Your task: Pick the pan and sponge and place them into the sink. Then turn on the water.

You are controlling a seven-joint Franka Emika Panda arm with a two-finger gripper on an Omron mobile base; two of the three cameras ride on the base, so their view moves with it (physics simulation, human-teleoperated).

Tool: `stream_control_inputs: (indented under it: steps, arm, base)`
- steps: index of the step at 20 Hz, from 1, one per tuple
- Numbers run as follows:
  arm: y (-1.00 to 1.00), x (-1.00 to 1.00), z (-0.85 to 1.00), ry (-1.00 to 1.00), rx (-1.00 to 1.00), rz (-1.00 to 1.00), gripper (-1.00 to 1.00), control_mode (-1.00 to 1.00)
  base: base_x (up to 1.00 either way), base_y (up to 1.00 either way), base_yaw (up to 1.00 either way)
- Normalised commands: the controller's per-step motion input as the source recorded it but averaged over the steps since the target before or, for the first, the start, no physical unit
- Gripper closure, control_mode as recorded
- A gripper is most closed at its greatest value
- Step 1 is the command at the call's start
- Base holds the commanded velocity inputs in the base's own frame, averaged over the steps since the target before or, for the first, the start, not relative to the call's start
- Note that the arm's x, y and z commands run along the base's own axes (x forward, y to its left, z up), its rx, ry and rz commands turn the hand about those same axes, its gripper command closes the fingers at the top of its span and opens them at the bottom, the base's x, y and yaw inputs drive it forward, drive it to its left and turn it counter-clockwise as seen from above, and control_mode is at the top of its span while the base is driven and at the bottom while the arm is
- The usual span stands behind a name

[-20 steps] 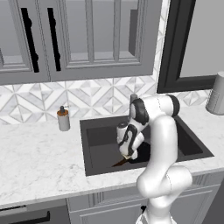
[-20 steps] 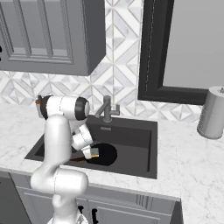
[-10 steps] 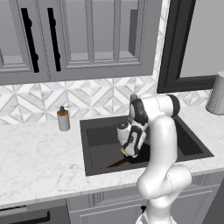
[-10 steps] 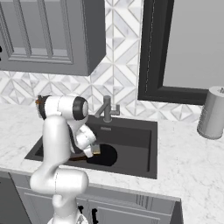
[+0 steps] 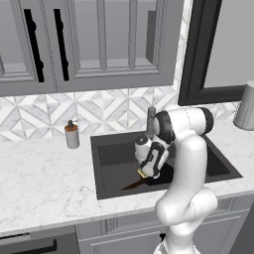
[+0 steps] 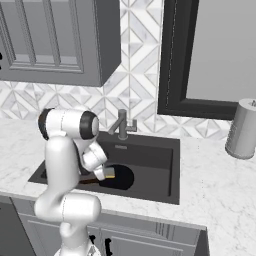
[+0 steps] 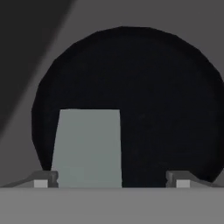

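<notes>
In the hand view the claw stands wide, its two tips far apart at the bottom edge, gripping nothing. Between them the grey-green sponge lies on the black pan (lower left of the pan's round face). The pan rests inside the sink, mid-frame, below the faucet.

End effector still low above the pan, jaws wider, sponge released.
</notes>
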Motion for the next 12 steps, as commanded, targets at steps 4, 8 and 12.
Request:
stream_control_inputs:
  steps: [4,8,12]
  arm:
    - [0.01,-0.10,0.99,0.17,-0.11,0.00,-1.00,-1.00]
    - [0.06,-0.12,0.99,0.18,-0.11,0.00,-1.00,-1.00]
    - [0.23,-0.04,1.00,0.27,-0.11,-0.02,-1.00,-1.00]
  base:
    - [0.00,0.00,0.00]
    - [0.00,0.00,0.00]
    - [0.00,0.00,0.00]
